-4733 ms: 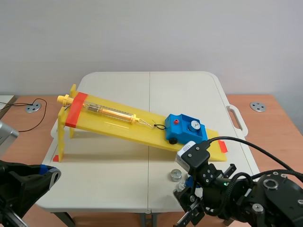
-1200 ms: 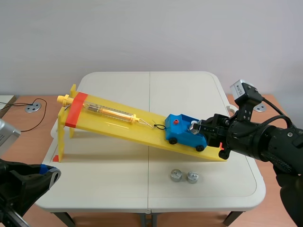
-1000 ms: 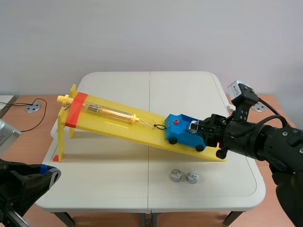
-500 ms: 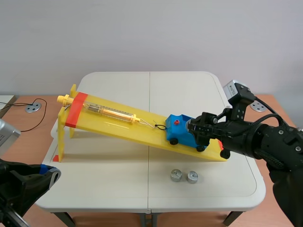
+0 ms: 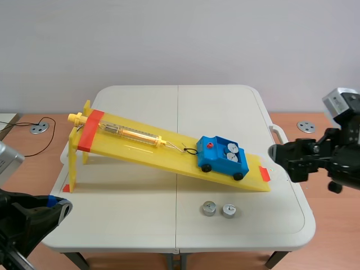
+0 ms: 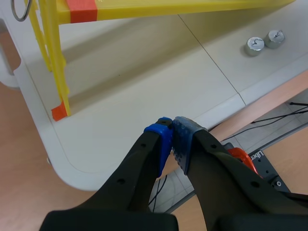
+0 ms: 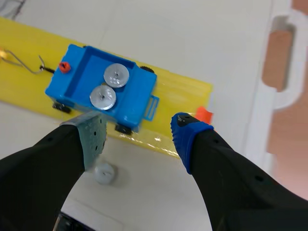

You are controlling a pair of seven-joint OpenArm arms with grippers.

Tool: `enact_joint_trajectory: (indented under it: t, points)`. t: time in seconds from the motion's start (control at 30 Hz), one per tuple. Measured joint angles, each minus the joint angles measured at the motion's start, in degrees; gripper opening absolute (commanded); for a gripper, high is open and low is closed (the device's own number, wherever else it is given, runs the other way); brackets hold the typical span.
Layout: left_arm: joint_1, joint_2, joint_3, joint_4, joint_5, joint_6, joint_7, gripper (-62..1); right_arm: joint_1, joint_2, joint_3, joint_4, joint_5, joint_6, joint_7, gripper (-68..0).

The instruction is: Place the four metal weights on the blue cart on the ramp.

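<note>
The blue cart (image 5: 223, 158) stands low on the yellow ramp (image 5: 140, 143), hooked to a spring scale. Two metal weights (image 5: 229, 153) lie in its bed; the right wrist view shows them side by side (image 7: 109, 86) in the cart (image 7: 130, 98). Two more weights (image 5: 218, 210) sit on the table in front of the ramp, also seen ahead of the left gripper (image 6: 264, 41). My right gripper (image 5: 284, 162) hangs open to the right of the cart, empty (image 7: 139, 134). My left gripper (image 6: 173, 139) is shut on nothing at the table's near left corner (image 5: 34, 216).
The ramp's raised end rests on thin yellow legs (image 6: 57, 62) at the table's left. A spring scale (image 5: 126, 133) lies along the ramp. The white table has a handle cut-out (image 7: 283, 62) at its right edge. One loose weight (image 7: 104, 173) shows under the right gripper.
The right gripper held a weight over the cart, let it go into the bed, opened and drew back to the right. The cart now holds two weights. The left arm has not moved.
</note>
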Motion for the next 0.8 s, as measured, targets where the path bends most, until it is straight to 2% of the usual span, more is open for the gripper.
enact_joint_trajectory:
  t: [0.2, 0.37, 0.6, 0.8]
  points:
    - [0.0, 0.0, 0.0, 0.0, 0.0, 0.0, 0.0, -56.9, -6.3, 6.5, 0.0, 8.8, 0.0, 0.2, -0.2, -36.8]
    - [0.0, 0.0, 0.0, 0.0, 0.0, 0.0, 0.0, -56.9, -10.1, 9.8, 0.0, 13.3, 0.0, 0.4, -0.7, -36.8]
    - [0.0, 0.0, 0.0, 0.0, 0.0, 0.0, 0.0, -56.9, -12.4, 9.7, -0.1, 14.5, -0.8, 0.4, -0.6, -36.8]
    - [0.0, 0.0, 0.0, 0.0, 0.0, 0.0, 0.0, -56.9, -12.3, 7.5, -4.9, 14.5, -7.6, -0.2, 2.0, -36.8]
